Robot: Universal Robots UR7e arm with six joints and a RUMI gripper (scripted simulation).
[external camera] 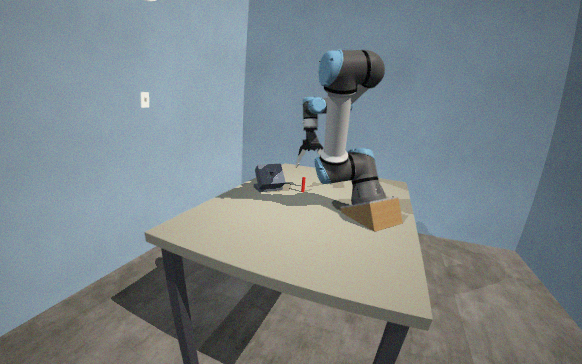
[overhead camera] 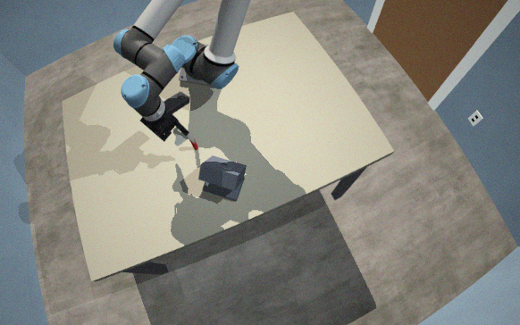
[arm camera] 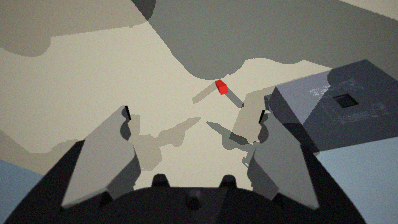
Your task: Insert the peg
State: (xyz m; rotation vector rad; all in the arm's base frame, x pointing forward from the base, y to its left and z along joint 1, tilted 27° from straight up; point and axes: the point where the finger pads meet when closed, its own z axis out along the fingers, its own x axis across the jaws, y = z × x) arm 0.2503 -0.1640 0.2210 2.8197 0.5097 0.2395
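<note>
A small red peg stands upright on the beige table; it also shows in the exterior view and in the wrist view. The dark grey block with the sloped panel sits just beyond the peg, and its square hole shows in the wrist view at the right. My gripper is open and empty. It hangs above the table, a little short of the peg and well above it.
The arm's base stands on a wooden wedge at the table's far side. The arm's links hang over the table behind the gripper. The table edge lies beyond the block.
</note>
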